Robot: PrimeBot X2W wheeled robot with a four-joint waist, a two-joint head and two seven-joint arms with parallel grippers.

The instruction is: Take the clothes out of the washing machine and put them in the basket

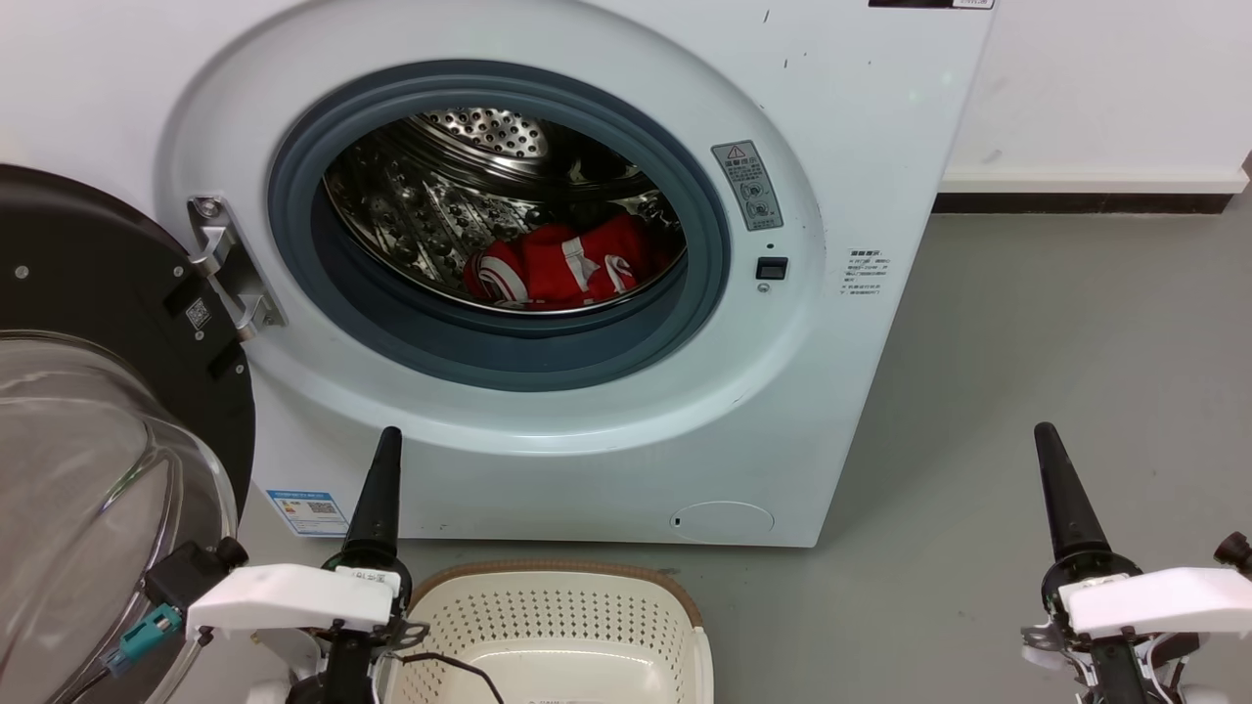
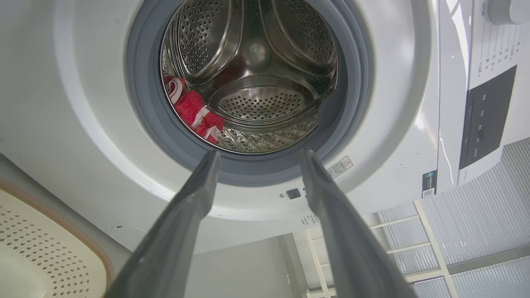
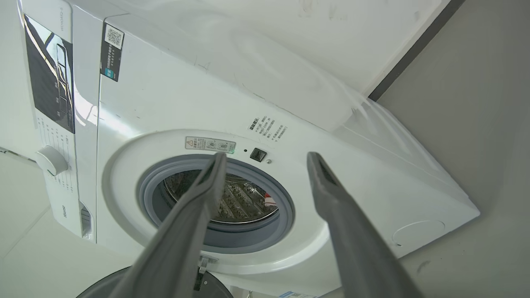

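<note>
Left tool (image 2: pixel 260 152) and right tool (image 3: pixel 267 155) both spread wide, empty, facing washing machine (image 1: pixel 861 147). Clothes (image 1: pixel 562 266) lie crosswise low in drum (image 1: pixel 411 205). Door (image 1: pixel 98 254) swung fully left; basket (image 1: pixel 558 572) at machine's foot.

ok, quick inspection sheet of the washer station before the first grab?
Surface: grey floor; the machine and the basket stand on it.
Job's things: washing machine, door swung open at left; red clothes at the bottom of the drum; basket in front of the machine, no clothes in the part that shows.
Clutter: nothing seen.
Grippers: left gripper open, empty, aimed at the porthole; right gripper open, empty, off to the machine's right.
Cables: black cable loops from the left wrist over the basket.
Surroundings: white wall, dark skirting.
</note>
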